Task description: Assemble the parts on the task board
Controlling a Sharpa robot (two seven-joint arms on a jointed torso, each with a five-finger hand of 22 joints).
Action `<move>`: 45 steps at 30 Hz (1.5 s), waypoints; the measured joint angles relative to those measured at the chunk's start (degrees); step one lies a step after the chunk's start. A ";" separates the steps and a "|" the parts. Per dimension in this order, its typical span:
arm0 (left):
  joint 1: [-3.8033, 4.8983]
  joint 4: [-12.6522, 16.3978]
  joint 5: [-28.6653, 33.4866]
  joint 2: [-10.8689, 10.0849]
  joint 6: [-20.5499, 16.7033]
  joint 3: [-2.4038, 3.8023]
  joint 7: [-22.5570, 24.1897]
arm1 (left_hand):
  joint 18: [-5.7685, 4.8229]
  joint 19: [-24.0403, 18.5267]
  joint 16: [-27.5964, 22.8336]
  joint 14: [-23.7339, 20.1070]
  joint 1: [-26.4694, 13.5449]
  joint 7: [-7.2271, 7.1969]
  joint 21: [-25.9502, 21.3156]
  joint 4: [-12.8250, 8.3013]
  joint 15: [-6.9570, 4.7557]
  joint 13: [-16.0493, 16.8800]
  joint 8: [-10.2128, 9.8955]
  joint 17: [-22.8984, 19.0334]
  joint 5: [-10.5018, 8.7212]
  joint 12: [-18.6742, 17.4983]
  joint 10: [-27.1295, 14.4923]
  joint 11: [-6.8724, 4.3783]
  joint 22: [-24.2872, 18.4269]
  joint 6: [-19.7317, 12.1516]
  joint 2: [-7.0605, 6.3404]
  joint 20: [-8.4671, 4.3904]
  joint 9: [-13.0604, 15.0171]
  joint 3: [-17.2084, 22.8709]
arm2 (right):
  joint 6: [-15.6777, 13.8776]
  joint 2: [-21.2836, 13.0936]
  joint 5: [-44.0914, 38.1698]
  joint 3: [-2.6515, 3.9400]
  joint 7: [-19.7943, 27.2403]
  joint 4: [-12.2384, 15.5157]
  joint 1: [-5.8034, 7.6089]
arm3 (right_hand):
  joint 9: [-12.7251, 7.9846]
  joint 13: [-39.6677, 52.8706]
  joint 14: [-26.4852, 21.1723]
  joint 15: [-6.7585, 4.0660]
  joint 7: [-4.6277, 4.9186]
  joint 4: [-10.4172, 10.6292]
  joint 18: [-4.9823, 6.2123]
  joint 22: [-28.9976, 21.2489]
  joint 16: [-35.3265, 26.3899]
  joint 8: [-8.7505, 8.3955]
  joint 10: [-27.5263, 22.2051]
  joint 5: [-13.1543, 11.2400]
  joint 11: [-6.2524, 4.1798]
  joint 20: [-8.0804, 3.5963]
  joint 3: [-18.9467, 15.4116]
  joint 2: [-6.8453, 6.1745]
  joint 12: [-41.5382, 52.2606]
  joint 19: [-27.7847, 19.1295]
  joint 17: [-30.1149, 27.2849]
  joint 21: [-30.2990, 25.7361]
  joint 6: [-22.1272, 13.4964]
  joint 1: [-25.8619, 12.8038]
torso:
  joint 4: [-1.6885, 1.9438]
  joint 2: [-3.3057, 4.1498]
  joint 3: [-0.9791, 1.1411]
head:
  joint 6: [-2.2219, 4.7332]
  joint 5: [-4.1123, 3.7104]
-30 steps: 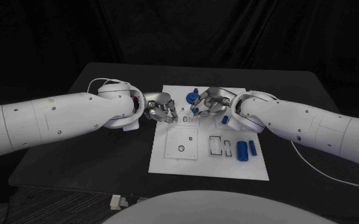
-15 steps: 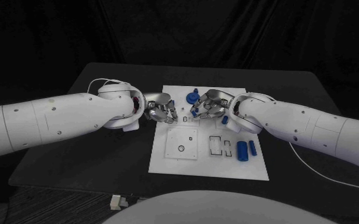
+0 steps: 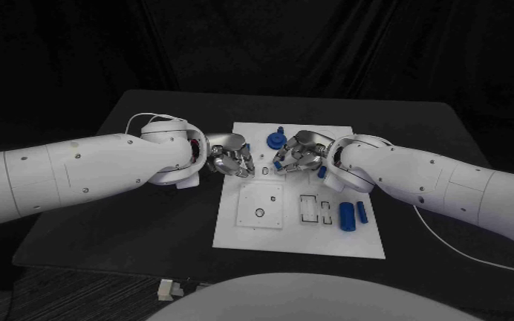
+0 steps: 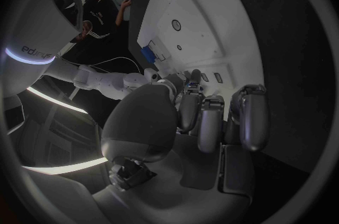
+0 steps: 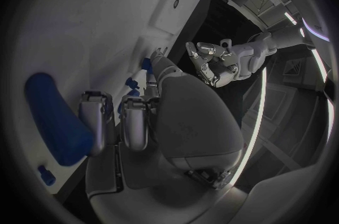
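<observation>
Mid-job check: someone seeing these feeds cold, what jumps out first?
The two silver hands meeting over the far half of the white task board: the left robot hand at its left edge, the right robot hand over small blue parts. Next, the blue cylinder lying near the board's right edge, and the round blue part at the far end.

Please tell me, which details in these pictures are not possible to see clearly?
- Head view: whether the right hand holds the small blue part at its fingers; the fingers cover it.
- Head view: what the left hand touches on the task board; its fingers hide that spot.
- Right wrist view: the full shape of the large blue part; the fingers overlap it.
</observation>
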 measured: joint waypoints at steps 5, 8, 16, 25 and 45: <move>-0.04 -0.06 0.00 0.07 0.06 0.00 0.00 | 0.00 0.00 0.00 0.00 0.00 0.00 0.00 0.00 0.00 0.00 0.00 0.00 0.00 0.00 0.00 0.00 0.00 0.00 0.00 0.00 -0.01 0.00 | 0.03 -0.03 0.00 0.03 -0.43 -0.01 -0.06 | -0.08 0.00 0.00 0.00 0.21 -0.10 0.17 0.00 -0.23 -0.35 0.00 -0.05 0.00 -0.01 -0.09 0.08 0.00 -0.01 0.00 -0.31 -0.38 0.38 | 0.00 0.01 0.01 | 0.00 0.01; -0.06 -0.11 0.00 0.16 0.13 0.00 0.00 | 0.00 0.00 0.00 0.00 0.00 0.00 0.00 0.00 0.00 0.01 0.00 0.00 0.00 0.00 0.00 0.00 0.00 0.00 0.00 0.00 -0.01 0.00 | 0.04 -0.05 0.00 0.05 -0.69 -0.01 -0.07 | -0.19 0.00 0.00 0.00 0.23 -0.33 0.91 -0.01 -0.23 -0.35 0.00 -0.05 0.00 -0.03 0.01 0.09 0.00 -0.02 0.00 -0.32 -0.39 0.38 | -0.01 0.01 0.01 | 0.00 0.04; -0.12 -0.23 0.00 0.38 0.32 0.00 0.00 | 0.00 0.00 -0.12 0.00 0.00 0.00 0.00 0.03 0.00 0.00 0.00 0.00 0.00 -0.06 0.00 0.00 0.00 0.00 0.00 0.00 -0.01 0.03 | 0.16 -0.08 0.00 0.08 -1.15 0.02 -0.09 | -0.25 0.01 0.00 0.00 0.64 -0.50 1.86 -0.01 -0.23 -0.66 0.12 -0.05 0.12 0.06 -0.15 0.30 -0.15 0.08 0.00 -0.32 -0.81 0.60 | -0.02 -0.01 0.02 | 0.00 -0.11; -0.18 -0.44 0.00 0.69 0.50 0.00 -0.02 | 0.00 0.00 -0.22 0.00 -0.16 0.20 0.00 -0.01 0.00 -0.15 0.00 0.00 0.00 -0.22 0.00 0.00 0.00 -0.64 -0.16 0.00 -0.25 0.80 | 0.23 -0.21 0.00 0.11 -1.30 0.14 -0.10 | -0.26 0.01 -0.05 0.36 0.44 -0.81 2.09 -0.02 -0.23 -0.67 0.04 0.74 0.26 0.08 -0.15 0.40 -0.21 0.11 0.00 -0.67 -1.01 1.27 | -0.02 -0.01 0.03 | 0.00 -0.01; -0.75 -2.67 0.00 3.50 1.19 0.00 0.23 | 0.00 -0.72 -0.22 -0.09 -0.96 -2.58 -0.30 -2.22 -1.16 -1.18 -4.16 0.00 1.65 -1.10 -0.88 -2.15 0.00 -26.35 -2.53 -1.14 -9.97 9.33 | -1.89 -3.49 0.38 0.00 2.05 4.61 -0.23 | 0.11 0.01 -0.05 0.36 0.78 -1.12 0.47 0.18 -0.23 -0.16 -0.06 1.77 0.36 0.42 -0.96 0.80 -0.20 -0.20 0.00 -0.93 0.89 1.58 | -0.04 -0.02 0.03 | 0.00 -0.32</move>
